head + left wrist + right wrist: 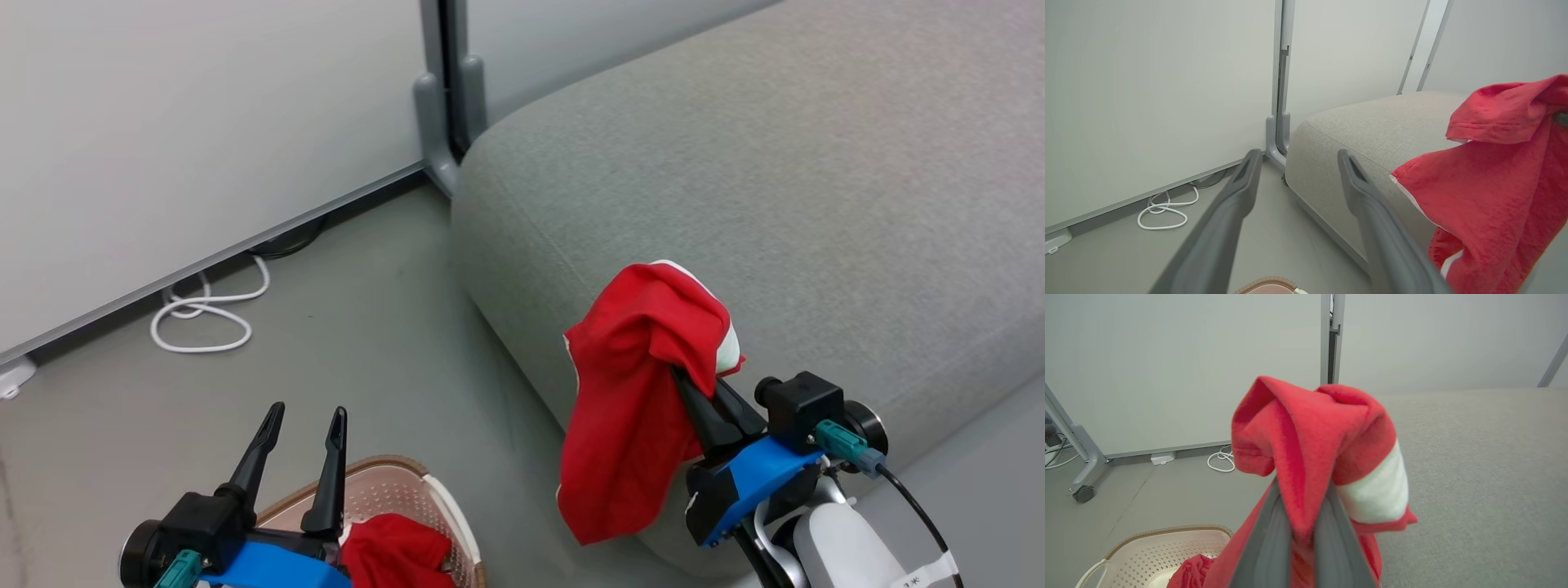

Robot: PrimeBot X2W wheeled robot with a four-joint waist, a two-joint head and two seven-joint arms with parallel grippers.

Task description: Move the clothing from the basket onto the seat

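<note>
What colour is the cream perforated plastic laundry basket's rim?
Brown, woven-look basket rim; clearest in the right wrist view.

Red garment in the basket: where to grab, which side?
Pinch the raised crumpled fold of the red garment, coming straight down from above: it lies bunched low in the basket, whose walls block the sides. The open left gripper is the nearer one.

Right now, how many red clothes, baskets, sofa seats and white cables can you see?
Red clothes: 2, one hanging, another lying in the basket
Basket: 1
Sofa seat: 1
White cable: 1
Total: 5
</note>
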